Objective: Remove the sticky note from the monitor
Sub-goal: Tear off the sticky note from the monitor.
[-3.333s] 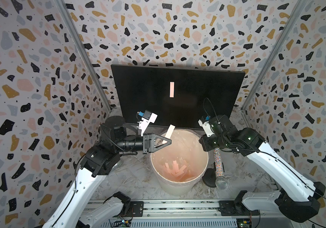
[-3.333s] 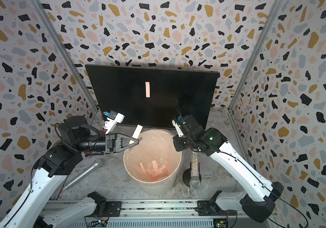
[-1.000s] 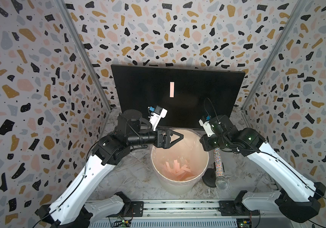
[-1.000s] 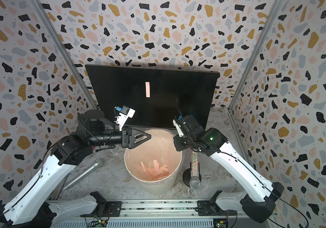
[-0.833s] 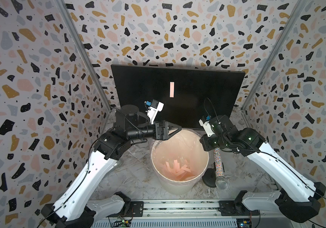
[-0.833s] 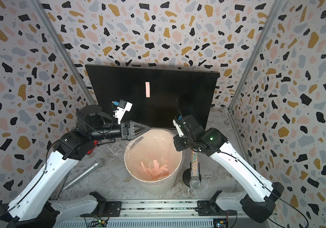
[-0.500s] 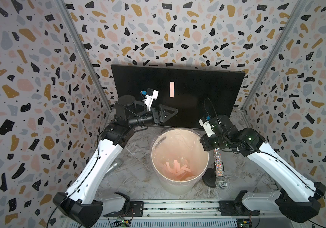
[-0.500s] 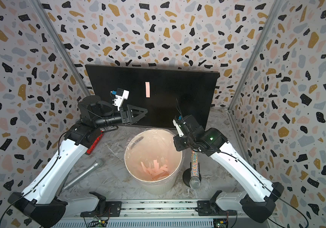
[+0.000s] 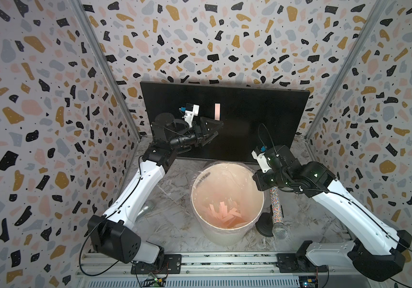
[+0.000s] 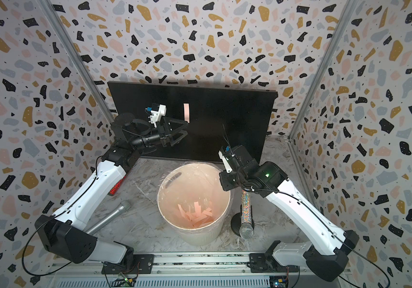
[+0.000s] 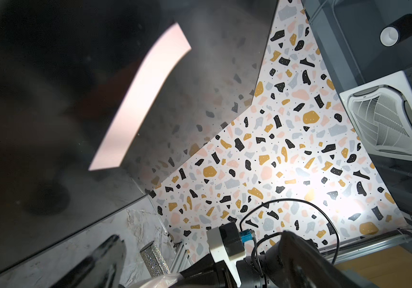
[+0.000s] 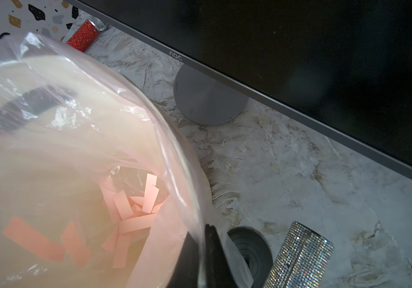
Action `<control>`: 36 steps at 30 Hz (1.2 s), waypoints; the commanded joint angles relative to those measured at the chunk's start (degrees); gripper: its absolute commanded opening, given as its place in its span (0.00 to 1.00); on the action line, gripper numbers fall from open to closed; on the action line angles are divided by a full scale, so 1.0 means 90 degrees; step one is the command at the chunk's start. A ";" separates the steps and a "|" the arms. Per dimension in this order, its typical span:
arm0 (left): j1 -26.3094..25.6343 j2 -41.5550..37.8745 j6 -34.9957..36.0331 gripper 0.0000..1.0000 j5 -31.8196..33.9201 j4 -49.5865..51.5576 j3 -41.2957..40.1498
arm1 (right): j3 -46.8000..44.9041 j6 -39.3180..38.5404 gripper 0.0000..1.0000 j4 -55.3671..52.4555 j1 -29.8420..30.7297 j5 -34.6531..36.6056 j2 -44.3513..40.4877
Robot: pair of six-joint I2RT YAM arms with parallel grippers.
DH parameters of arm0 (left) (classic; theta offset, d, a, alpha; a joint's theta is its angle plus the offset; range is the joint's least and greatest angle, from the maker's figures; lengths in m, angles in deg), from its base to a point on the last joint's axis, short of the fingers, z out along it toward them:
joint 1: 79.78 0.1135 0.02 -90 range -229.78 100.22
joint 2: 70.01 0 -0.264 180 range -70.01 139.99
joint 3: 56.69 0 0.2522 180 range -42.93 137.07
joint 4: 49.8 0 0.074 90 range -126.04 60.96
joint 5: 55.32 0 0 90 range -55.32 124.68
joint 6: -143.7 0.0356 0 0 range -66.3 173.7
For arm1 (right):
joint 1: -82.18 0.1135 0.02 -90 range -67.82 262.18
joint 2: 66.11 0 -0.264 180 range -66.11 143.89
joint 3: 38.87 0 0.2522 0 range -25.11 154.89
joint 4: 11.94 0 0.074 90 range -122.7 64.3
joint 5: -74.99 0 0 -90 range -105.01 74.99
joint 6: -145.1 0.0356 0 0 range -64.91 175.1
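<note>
In a top view, with the left gripper [image 9: 219, 128] spread wide, empty, just below the pink sticky note [image 9: 217, 111] stuck mid-upper on the monitor [image 9: 262, 119], rise slightly, straddle the note's lower edge, pinch gently, peel away without scraping the monitor.

Up high at the open front, both top views look down and inward, side by side and nearly identical, wide enough to take in the monitor [image 9: 249, 124], the bucket [image 9: 224, 238] and the whole counter [image 9: 175, 224]. The left wrist view sits right against the screen, angled up along it: the sticky note [image 11: 140, 99] looms large and soft, with a ceiling vent [image 11: 384, 119] beyond. The right wrist view looks down from close over the bucket's rim and the counter. All four views share the monitor.
</note>
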State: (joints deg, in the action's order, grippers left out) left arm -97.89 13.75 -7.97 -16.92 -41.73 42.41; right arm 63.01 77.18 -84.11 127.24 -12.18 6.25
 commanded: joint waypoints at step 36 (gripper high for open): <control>0.0215 0.0472 -0.0319 0.82 0.0203 -0.0594 0.0423 | 0.0268 0.0102 0.02 0.0362 -0.0019 -0.0024 -0.0286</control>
State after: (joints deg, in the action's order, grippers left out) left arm -96.33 19.70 -13.02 -16.28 -48.05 47.06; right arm 63.01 77.16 -84.11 127.24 -12.16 6.25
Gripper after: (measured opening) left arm 0.818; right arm 0.086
